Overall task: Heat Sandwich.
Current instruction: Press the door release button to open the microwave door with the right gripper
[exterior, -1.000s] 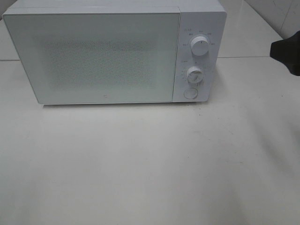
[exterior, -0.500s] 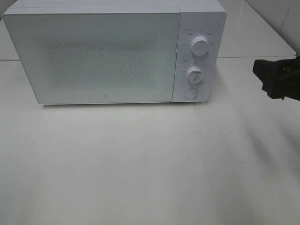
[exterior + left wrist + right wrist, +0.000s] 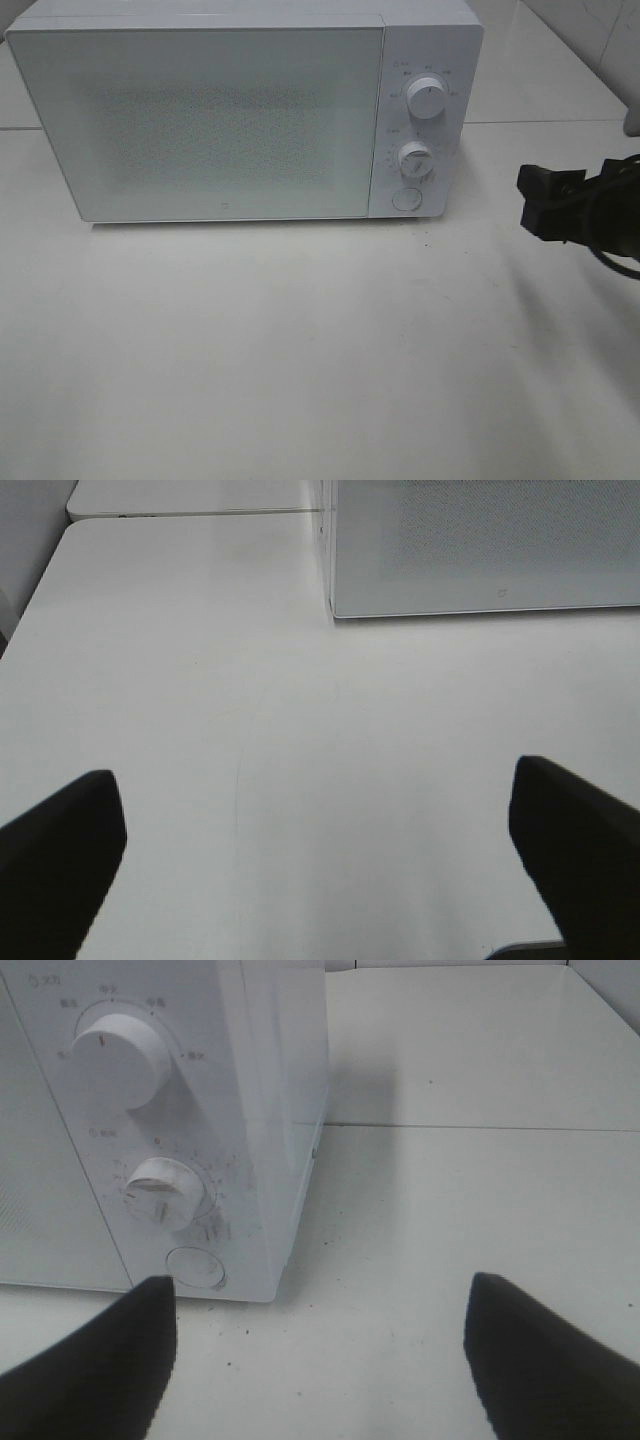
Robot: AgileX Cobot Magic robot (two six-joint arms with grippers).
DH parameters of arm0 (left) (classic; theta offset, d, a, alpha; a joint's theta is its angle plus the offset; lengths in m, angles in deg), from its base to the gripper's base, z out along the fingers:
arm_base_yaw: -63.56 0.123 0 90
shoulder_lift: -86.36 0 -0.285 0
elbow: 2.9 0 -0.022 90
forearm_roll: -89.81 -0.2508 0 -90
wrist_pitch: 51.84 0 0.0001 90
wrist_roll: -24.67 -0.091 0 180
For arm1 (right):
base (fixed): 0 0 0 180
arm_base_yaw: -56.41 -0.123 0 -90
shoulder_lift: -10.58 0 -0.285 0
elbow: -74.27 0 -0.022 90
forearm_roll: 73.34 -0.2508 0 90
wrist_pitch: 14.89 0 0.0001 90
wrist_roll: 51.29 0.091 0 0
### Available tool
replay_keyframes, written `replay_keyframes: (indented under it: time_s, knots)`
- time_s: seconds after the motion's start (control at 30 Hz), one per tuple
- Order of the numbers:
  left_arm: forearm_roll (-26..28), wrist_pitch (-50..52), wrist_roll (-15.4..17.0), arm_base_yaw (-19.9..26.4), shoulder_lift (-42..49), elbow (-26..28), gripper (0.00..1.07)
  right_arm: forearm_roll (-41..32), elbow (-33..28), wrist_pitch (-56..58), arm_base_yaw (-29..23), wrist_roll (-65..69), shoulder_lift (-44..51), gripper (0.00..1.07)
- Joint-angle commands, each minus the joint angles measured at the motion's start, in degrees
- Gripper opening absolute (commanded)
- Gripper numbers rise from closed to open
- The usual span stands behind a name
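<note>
Sandwich is not in any of the views. The microwave [image 3: 245,110] has its door [image 3: 200,120] shut, and the door is cloudy, so I cannot tell if the sandwich is inside.

The microwave is a big white box with smooth, shiny sides. Its door is flat and pale, with a field of tiny dots in the middle. On the strip beside the door are two round white knobs, the top knob [image 3: 427,101] above the lower knob [image 3: 414,159]. Under them is a flat round button [image 3: 405,199]. The microwave stands on a white table [image 3: 300,350] that is smooth and a little shiny. Small dark specks lie on the table near the microwave's corner.

The right gripper [image 3: 532,205] is black and blocky, with a dark cable looping behind it. It hangs over the table, off to the side of the knobs and not touching them. In its own wrist view its two fingers [image 3: 100,1360] are stubby, dull black wedges. They are spread wide with nothing between them.

The left gripper [image 3: 315,780] shows only in its own wrist view. Its fingers [image 3: 60,850] are spread wide too, over bare table in front of the door's corner, and they hold nothing.

A second ago the right gripper was only a dark blur, higher up at the edge of the high view. Now it is lower and closer to the knobs. The microwave looks the same as before.
</note>
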Motion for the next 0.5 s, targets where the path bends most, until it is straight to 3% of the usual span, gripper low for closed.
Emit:
replay_keyframes:
  time_s: [0.03, 0.1, 0.27, 0.5]
  knots:
    - [0.29, 0.97, -0.06, 0.06, 1.49, -0.17, 1.04, -6.70, -0.11, -4.87, -4.53, -4.53, -3.15, 0.76]
    - [0.29, 0.97, -0.06, 0.06, 1.49, -0.17, 1.04, -12.66, -0.06, -8.94, -8.82, -6.47, -6.76, 0.76]
    - [0.29, 0.97, -0.06, 0.06, 1.49, -0.17, 1.04, -19.94, 0.06, -16.04, -16.21, -7.51, -11.97, 0.76]
    - [0.29, 0.97, -0.06, 0.06, 1.49, -0.17, 1.04, -26.70, 1.89, -17.48, -23.43, -7.51, -16.73, 0.76]
